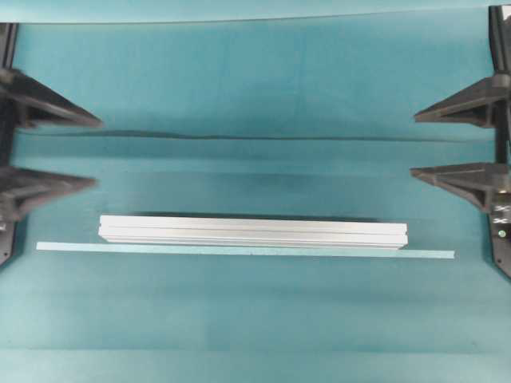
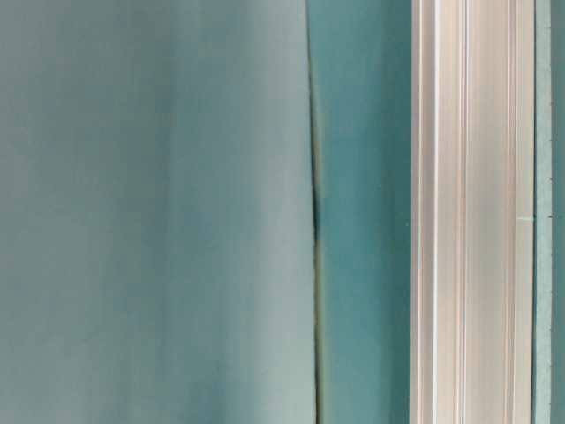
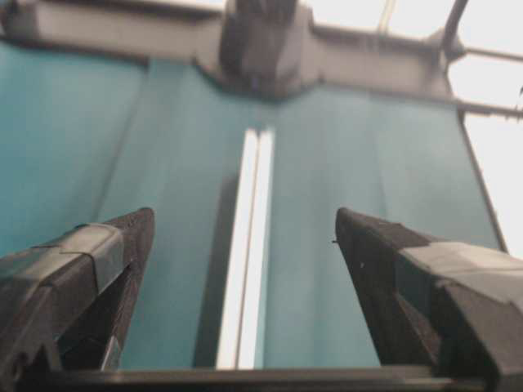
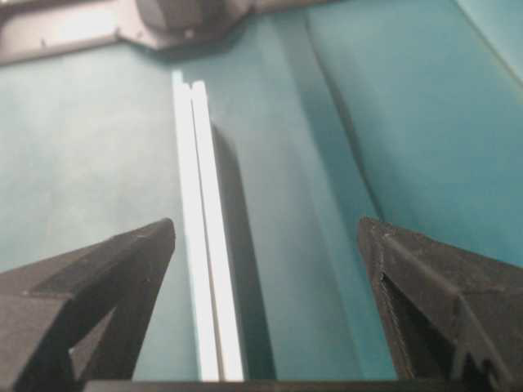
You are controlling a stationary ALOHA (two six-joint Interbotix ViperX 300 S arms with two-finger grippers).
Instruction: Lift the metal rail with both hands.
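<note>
Lying across the counter's (image 1: pixel 255 88) middle, the metal rail (image 1: pixel 252 231) rests untouched; left gripper (image 1: pixel 96 152) and right gripper (image 1: pixel 413 145) gape apart at opposite side edges.

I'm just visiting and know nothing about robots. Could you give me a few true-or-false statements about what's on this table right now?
1. The rail lies flat on the teal cloth. True.
2. The left end effector grips the rail. False: it is open and apart from the rail.
3. A thin pale strip runs alongside the rail. True.
4. The right end effector is shut. False: its jaws stand wide open.
5. The rail stands upright on one end. False: it lies lengthwise on the cloth.
</note>
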